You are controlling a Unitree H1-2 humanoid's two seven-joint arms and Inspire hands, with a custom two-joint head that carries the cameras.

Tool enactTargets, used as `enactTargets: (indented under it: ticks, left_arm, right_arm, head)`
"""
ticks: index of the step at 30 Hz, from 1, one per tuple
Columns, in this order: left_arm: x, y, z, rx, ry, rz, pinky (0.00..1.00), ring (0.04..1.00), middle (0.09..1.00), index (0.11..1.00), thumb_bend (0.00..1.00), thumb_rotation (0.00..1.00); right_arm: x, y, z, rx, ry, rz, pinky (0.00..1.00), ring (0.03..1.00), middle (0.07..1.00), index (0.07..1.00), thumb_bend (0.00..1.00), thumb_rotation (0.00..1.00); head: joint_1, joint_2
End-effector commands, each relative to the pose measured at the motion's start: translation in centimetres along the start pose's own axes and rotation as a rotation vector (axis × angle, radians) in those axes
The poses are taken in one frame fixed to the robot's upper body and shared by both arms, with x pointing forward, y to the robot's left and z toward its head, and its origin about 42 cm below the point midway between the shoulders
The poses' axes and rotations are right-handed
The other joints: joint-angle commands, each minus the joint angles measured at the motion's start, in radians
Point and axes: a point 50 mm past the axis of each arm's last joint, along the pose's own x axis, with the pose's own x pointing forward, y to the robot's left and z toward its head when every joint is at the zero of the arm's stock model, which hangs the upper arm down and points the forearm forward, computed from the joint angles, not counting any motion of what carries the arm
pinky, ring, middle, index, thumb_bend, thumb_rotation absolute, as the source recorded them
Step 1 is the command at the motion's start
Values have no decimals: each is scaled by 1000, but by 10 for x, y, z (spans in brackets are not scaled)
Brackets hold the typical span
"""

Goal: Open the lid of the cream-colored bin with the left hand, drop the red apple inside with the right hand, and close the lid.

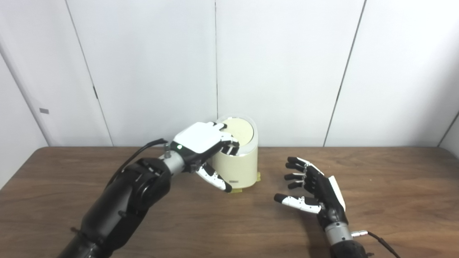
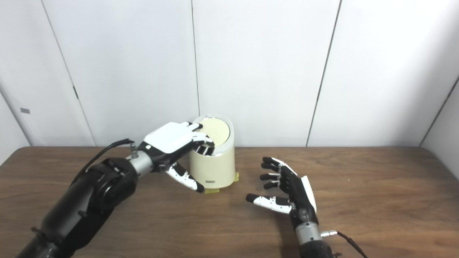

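Your left arm [image 1: 122, 200] reaches forward and inward from the lower left, wrist [image 1: 174, 161] raised. The left hand [image 1: 200, 143] is palm down, its fingers [image 1: 229, 143] curled forward and its thumb [image 1: 215, 179] angled down beneath them; whether they press on anything is hard to tell. Your right hand [image 2: 290, 193] sits low, set on edge with palm facing left, fingers [image 2: 272, 170] spread apart and holding nothing, thumb [image 2: 267, 201] pointing left.

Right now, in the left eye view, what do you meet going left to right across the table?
Left robot hand, fingers over the bin's front rim → cream-colored bin with its lid → yellow tape at the bin's base → right robot hand, open. No apple is visible.
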Motion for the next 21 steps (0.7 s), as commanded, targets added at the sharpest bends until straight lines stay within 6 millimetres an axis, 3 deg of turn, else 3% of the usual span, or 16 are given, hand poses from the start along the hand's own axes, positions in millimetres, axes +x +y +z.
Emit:
enactTargets:
  ticks: [1, 3, 5, 10, 16, 21]
  left_arm:
    - [-4, 23, 0, -92, -25, 134, 1000, 984, 852, 831, 886, 412]
    - [-9, 28, -2, -206, -42, 208, 1000, 986, 858, 837, 865, 406]
    - [-15, 30, -5, -312, -51, 287, 899, 967, 884, 848, 850, 397]
    - [-34, 23, -14, -518, -49, 491, 802, 922, 918, 884, 778, 365]
    - [-64, -12, -32, -902, 55, 591, 641, 828, 852, 873, 762, 285]
    - [-86, -52, -39, -1037, 149, 568, 604, 728, 796, 854, 760, 271]
  right_arm:
    - [11, -2, 18, 0, -81, -7, 536, 649, 755, 754, 806, 181]
    - [10, -2, 18, 2, -79, -5, 539, 652, 759, 755, 806, 184]
    - [10, -2, 18, 0, -80, -4, 538, 647, 757, 757, 800, 181]
    - [8, -3, 19, -2, -79, -4, 538, 644, 752, 757, 786, 178]
    - [8, -4, 19, -5, -81, -6, 535, 644, 748, 750, 791, 185]
    - [7, -4, 20, 6, -84, -4, 536, 646, 749, 750, 800, 180]
  head:
    - [0, 1]
    - [0, 2]
    - [0, 2]
    - [0, 3]
    - [4, 2]
    - [-2, 3]
